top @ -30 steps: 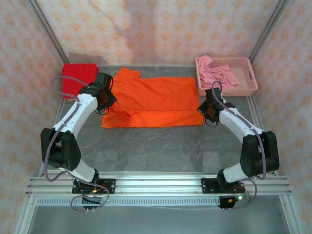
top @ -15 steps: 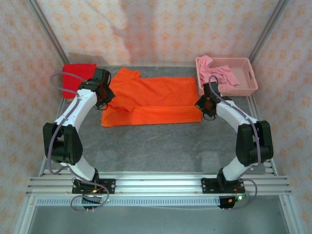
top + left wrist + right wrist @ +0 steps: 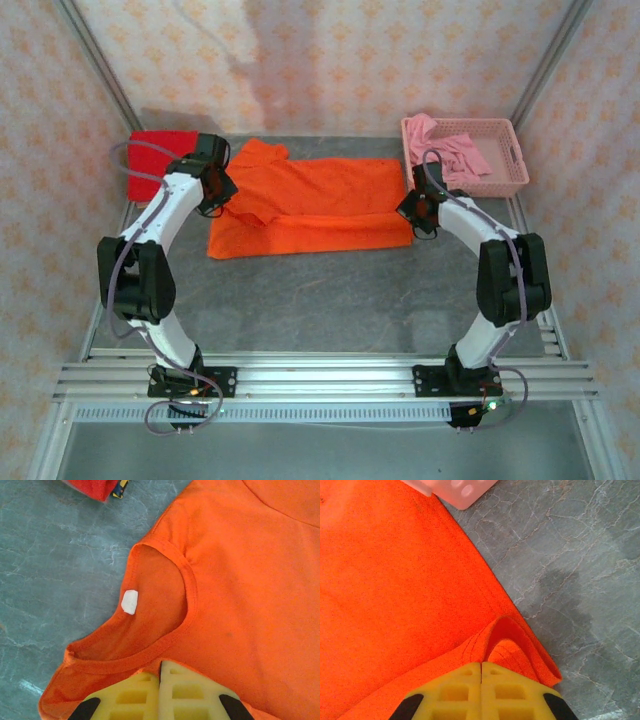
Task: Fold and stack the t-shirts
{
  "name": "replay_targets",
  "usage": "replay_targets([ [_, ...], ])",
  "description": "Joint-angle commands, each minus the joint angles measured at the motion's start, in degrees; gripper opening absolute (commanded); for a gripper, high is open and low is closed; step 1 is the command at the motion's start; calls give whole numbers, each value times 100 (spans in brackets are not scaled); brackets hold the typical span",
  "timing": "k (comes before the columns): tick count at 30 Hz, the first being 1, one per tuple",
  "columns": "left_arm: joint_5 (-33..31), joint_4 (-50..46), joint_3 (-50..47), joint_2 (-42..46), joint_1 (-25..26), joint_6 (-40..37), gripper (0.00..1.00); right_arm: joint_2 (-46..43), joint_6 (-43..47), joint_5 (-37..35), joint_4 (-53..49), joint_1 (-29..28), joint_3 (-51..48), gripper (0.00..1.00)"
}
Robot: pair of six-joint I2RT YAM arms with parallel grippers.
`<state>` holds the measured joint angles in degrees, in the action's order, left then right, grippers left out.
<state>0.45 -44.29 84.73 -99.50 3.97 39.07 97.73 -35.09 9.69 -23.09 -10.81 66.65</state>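
Your left gripper (image 3: 161,664) has its fingers pressed together with no gap, pinched on the orange t-shirt (image 3: 240,580) right at the collar ribbing, on the near side of the neck opening. Your right gripper (image 3: 481,665) is the same, fingers together and clamped on a raised fold of orange cloth at the hem corner. That fold loops up off the worktop (image 3: 580,580) just in front of the fingertips.

From the top view the orange t-shirt (image 3: 320,205) is at the far middle of the worktop (image 3: 330,300), its near part held up between the two grippers. Its long axis runs left to right, with the neck end at the left gripper (image 3: 215,190) and the hem end at the right gripper (image 3: 418,212). One sleeve sticks out toward the far wall at the left end. A lengthwise edge runs across the shirt, so the near strip looks like a second layer.

The red t-shirt (image 3: 155,150) sits folded in the far left corner, just beside the left arm and apart from the orange one. The pink basket (image 3: 515,150) is at the far right with pink cloth (image 3: 450,150) inside.

The left wrist view gives you the white neck tag (image 3: 129,601) inside the collar, plus an edge of the red t-shirt (image 3: 97,486) at the top. The right wrist view gives you the basket corner (image 3: 465,492) touching the orange hem edge.
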Motion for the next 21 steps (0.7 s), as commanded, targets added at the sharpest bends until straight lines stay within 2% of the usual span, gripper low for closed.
replay_targets([
  [1, -247, 38, 232, -134, -63, -84, 0, 149, 116, -38, -2, 35, 198, 0],
  [21, -292, 76, 971, -1137, -67, -241, 0, 535, 125, -16, 15, 97, 410, 0],
])
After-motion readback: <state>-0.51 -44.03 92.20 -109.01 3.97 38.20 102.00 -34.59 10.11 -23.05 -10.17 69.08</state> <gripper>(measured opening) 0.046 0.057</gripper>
